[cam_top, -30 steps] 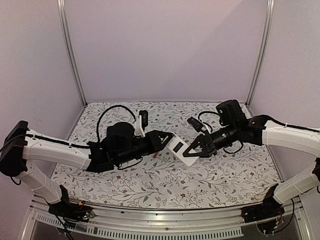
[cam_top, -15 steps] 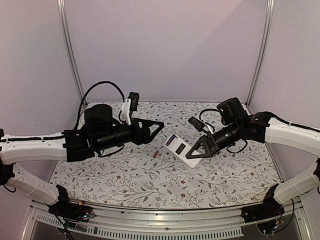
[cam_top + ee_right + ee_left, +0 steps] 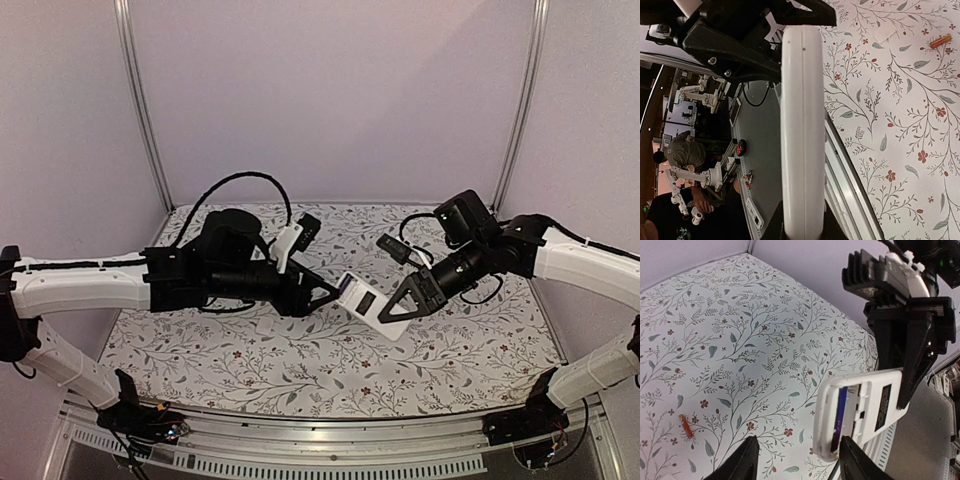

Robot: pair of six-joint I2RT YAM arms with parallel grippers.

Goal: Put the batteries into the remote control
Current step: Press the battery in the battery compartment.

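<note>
My right gripper (image 3: pixel 402 303) is shut on the white remote control (image 3: pixel 368 301) and holds it above the table, back side up. In the left wrist view the remote (image 3: pixel 875 405) shows an open recess with one dark bluish battery (image 3: pixel 839 419) lying in it. My left gripper (image 3: pixel 322 293) is open and empty, its fingers (image 3: pixel 860 462) at the remote's free end; I cannot tell if they touch. A reddish-orange battery (image 3: pixel 686 426) lies on the table, also in the right wrist view (image 3: pixel 940 41). In that view the remote (image 3: pixel 801 125) is edge-on.
A small flat white plastic piece (image 3: pixel 885 34) lies on the floral tablecloth (image 3: pixel 300 370) near the orange battery, below the left gripper. Metal frame posts (image 3: pixel 140 100) stand at the back corners. The table's front rail (image 3: pixel 330 440) runs along the near edge.
My left arm rose and pulled back to the left, then came back down to the remote's free end. My right gripper lifted the remote slightly and kept its hold.
</note>
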